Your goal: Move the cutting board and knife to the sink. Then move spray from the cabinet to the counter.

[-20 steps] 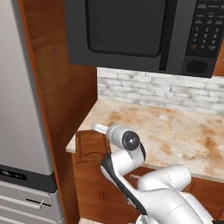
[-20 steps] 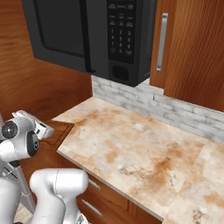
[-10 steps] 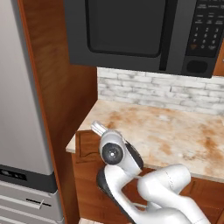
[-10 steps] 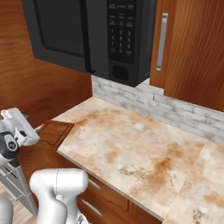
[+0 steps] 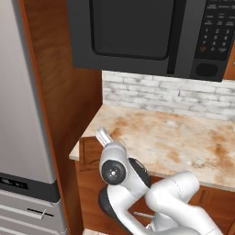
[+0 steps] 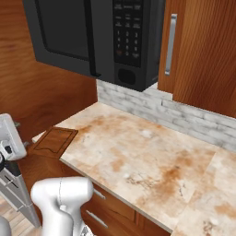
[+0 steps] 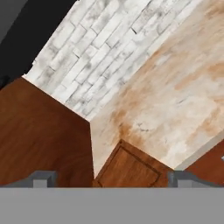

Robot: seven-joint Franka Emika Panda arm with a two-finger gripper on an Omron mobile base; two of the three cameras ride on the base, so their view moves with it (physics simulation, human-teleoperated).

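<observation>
The tabletop (image 6: 152, 161), beige marble with rusty blotches, runs along the grey brick wall. At its near left corner the dark wooden cutting board (image 6: 56, 141) lies flat, its edge at the tabletop's front rim.

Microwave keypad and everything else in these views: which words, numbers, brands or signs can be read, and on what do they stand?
Microwave keypad: rows of small pale marks on the buttons, too blurred to read in the right base view.
The same keypad in the left base view: digit-like marks, too small to read with certainty.
Cutting board, counter, cabinet door, brick backsplash: no text or signs.
No brand name can be read anywhere.
</observation>
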